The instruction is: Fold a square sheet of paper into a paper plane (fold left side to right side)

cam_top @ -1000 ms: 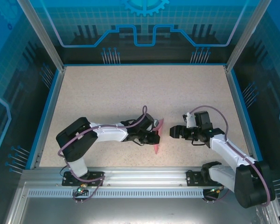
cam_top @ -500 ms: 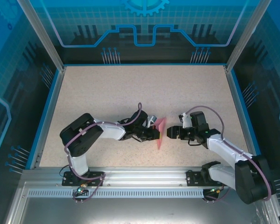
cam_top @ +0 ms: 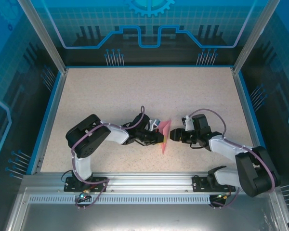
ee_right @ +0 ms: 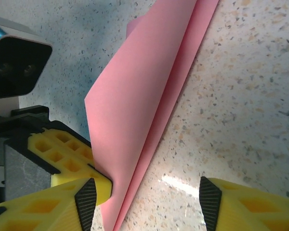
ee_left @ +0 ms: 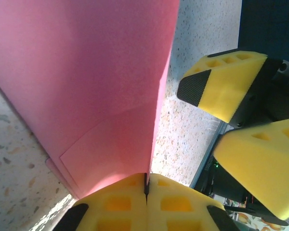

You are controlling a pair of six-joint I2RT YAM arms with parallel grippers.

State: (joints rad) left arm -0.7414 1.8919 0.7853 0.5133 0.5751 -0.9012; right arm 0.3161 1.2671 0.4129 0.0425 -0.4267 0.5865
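Observation:
The salmon-pink sheet of paper (cam_top: 164, 135) lies mid-table between the two arms, folded into a slim shape that points toward the near edge. One layer (ee_right: 130, 115) stands up from the table. My left gripper (cam_top: 157, 138) is shut on the paper's left edge, its yellow fingertips (ee_left: 146, 185) pressed together with the sheet (ee_left: 96, 82) pinched between them. My right gripper (cam_top: 174, 136) sits just right of the paper, open. In the right wrist view its fingers (ee_right: 89, 197) straddle the paper's lower part, the gripper (ee_right: 147, 201) low over the table.
The speckled table (cam_top: 135, 96) is bounded by a blue rim (cam_top: 50, 115) and an aluminium rail (cam_top: 144, 180) along the near edge. The left wrist camera housing (ee_right: 14, 62) sits close behind the paper in the right wrist view.
My right gripper has moved left up to the paper and its jaws have narrowed. The left gripper, still holding the paper, has shifted slightly, and the raised layer stands more upright.

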